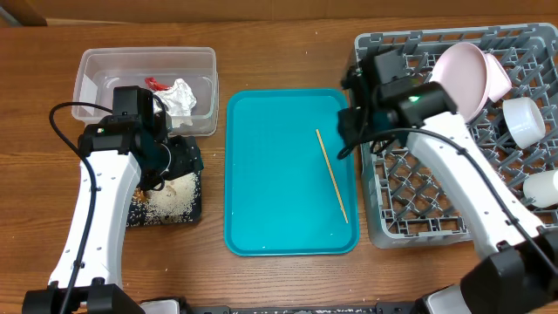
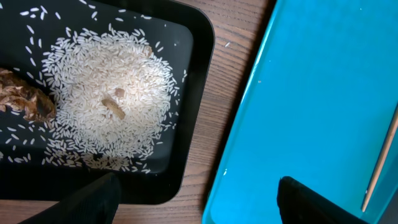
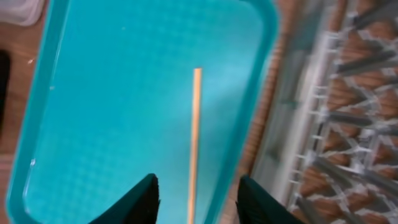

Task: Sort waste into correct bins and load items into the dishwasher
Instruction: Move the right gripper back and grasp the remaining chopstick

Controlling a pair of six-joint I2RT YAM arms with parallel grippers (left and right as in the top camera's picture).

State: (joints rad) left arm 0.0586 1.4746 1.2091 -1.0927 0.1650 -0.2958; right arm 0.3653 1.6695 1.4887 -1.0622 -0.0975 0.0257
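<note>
One chopstick (image 1: 331,176) on teal tray (image 1: 266,183); wood-grain table (image 1: 279,44).

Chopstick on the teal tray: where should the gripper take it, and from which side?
Probably near its middle, from straight above, closing across its width. The chopstick lies flat and alone on the teal tray, too thin for a side approach, and a middle grip keeps it balanced. The right gripper hangs open over it.

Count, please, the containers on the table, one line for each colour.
clear tub: 1
black tray: 1
teal tray: 1
grey rack: 1
Total: 4
</note>
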